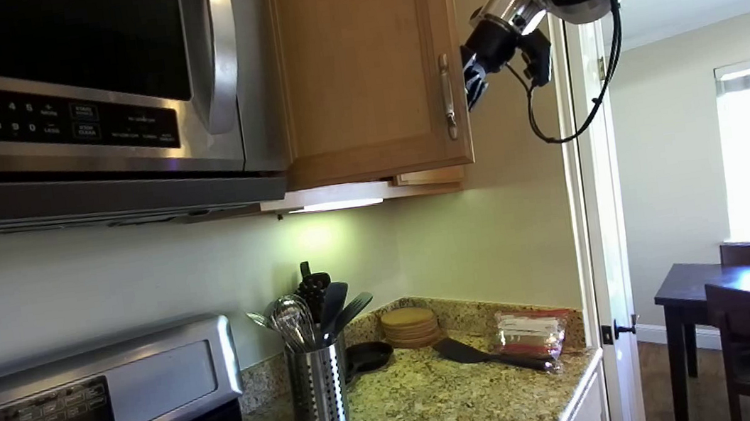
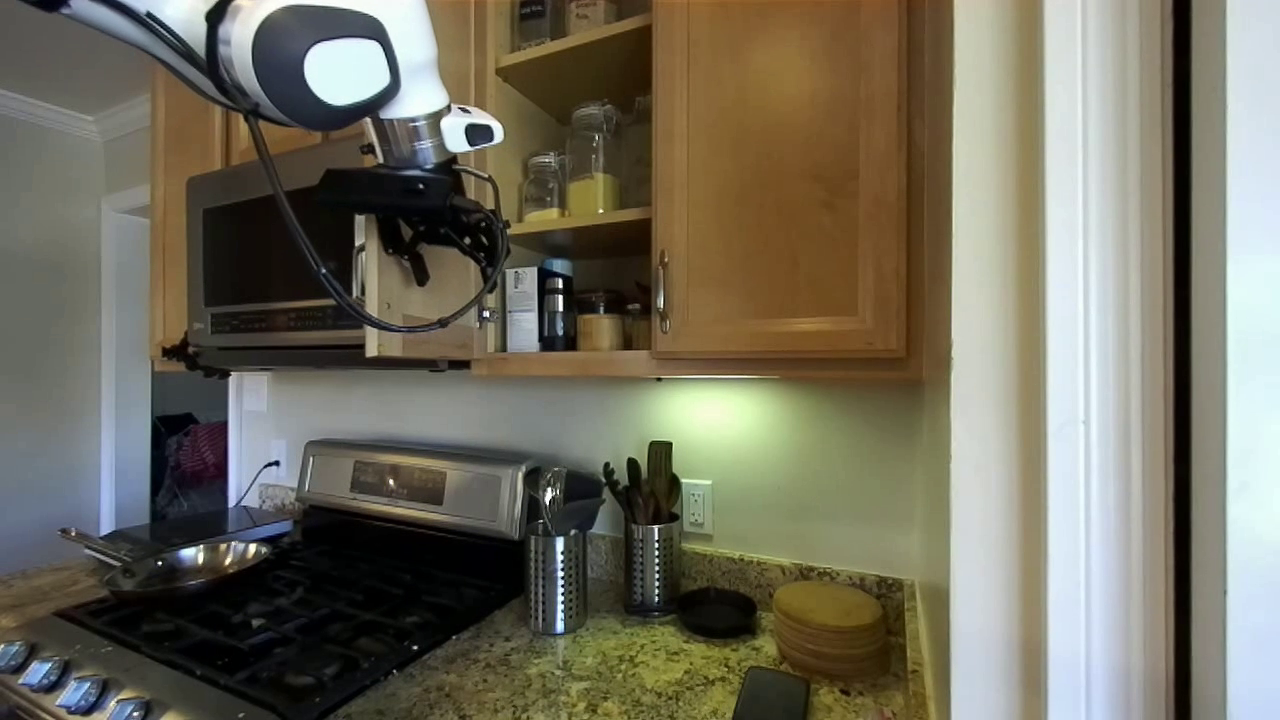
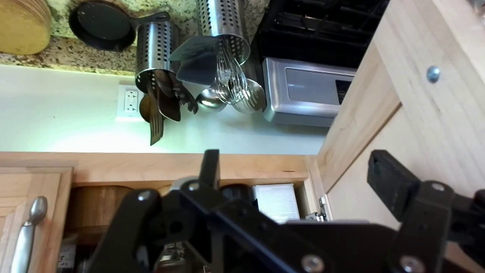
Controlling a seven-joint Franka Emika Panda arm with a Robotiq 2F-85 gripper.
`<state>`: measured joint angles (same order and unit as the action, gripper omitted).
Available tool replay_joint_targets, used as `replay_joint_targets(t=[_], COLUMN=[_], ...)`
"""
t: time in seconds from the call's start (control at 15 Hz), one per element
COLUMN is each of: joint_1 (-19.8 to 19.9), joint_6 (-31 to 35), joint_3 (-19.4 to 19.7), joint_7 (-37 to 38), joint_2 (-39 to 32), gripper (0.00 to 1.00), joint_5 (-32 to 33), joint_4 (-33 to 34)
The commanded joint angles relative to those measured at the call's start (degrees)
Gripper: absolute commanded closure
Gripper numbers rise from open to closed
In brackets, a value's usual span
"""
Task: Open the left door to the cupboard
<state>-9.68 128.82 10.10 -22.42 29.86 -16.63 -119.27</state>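
The left door (image 1: pixel 357 62) of the cupboard (image 2: pixel 570 364) stands swung open, its outer face and silver handle showing in an exterior view. Its inner face shows in an exterior view (image 2: pixel 425 318) and in the wrist view (image 3: pixel 363 125). The cupboard's lower frame crosses the wrist view (image 3: pixel 257 165). My gripper (image 3: pixel 299 172) is open and empty, on the inner side of the door. It also shows in an exterior view (image 2: pixel 440 255); in an exterior view (image 1: pixel 476 80) the door edge partly hides it. I cannot tell whether a finger touches the door.
The twin door (image 2: pixel 780 180) is shut. Jars (image 2: pixel 593 165) and a white box (image 3: pixel 278 201) stand on the cupboard shelves. The microwave (image 2: pixel 280 250) is beside the open door. Utensil holders (image 2: pixel 557 585) and the stove (image 2: pixel 290 600) are below.
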Motion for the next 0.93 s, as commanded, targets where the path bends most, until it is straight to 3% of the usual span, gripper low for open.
replay_joint_targets(t=[0.0, 0.33, 0.6, 0.87], joint_1=[-1.4, -4.3, -4.9, -7.6], joint_6=[-2.5, -6.6, -9.0, -8.2], joint_3=[-0.2, -1.8, -7.3, -5.2], joint_7=[-2.9, -7.7, -5.6, -11.7], joint_2=[0.7, 1.4, 2.5, 0.4], gripper=[0.0, 0.0, 0.0, 0.0], joint_5=[-2.1, -2.9, -0.7, -4.4], joint_4=[0.9, 1.3, 2.7, 3.1])
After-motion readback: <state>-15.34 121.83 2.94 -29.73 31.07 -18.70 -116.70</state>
